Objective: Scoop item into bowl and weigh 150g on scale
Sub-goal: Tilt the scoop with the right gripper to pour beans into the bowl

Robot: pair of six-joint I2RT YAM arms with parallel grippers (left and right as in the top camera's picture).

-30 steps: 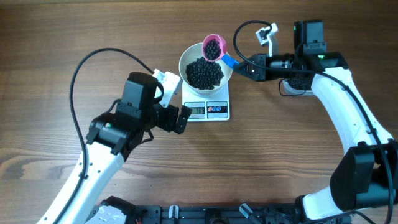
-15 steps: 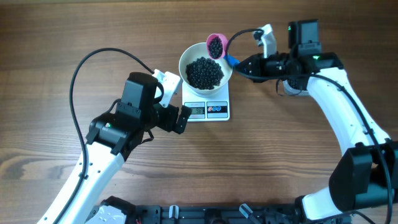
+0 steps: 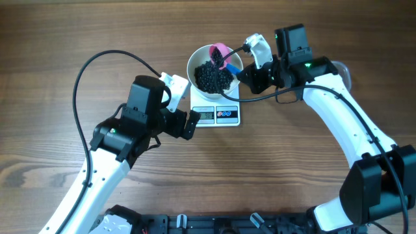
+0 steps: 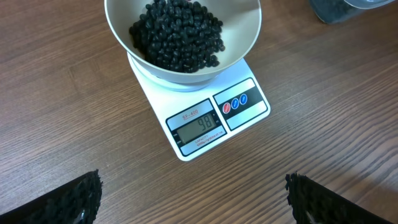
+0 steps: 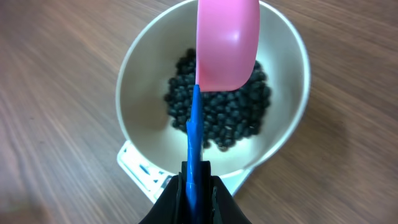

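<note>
A white bowl [image 3: 195,64] holding black beans [image 3: 212,78] stands on the white scale [image 3: 229,114]. My right gripper [image 3: 242,70] is shut on the blue handle [image 5: 194,134] of the pink scoop [image 3: 221,51]. The scoop is tipped over the bowl's far rim, and beans spill from it into the pile. The right wrist view shows the scoop's pink back [image 5: 227,43] above the beans [image 5: 224,121] and the bowl wall [image 5: 287,68]. My left gripper [image 4: 196,205] is open, over bare table just in front of the scale [image 4: 249,102], whose display reads 98.
A clear tub [image 3: 343,73] with dark beans sits behind my right arm and shows at the top right corner [image 4: 348,7] of the left wrist view. Black cables loop over the wooden table [image 3: 78,39] beside both arms.
My right arm has come down a little and turned, tipping the scoop further over the bowl, so beans now fall in. The left arm has not moved.
</note>
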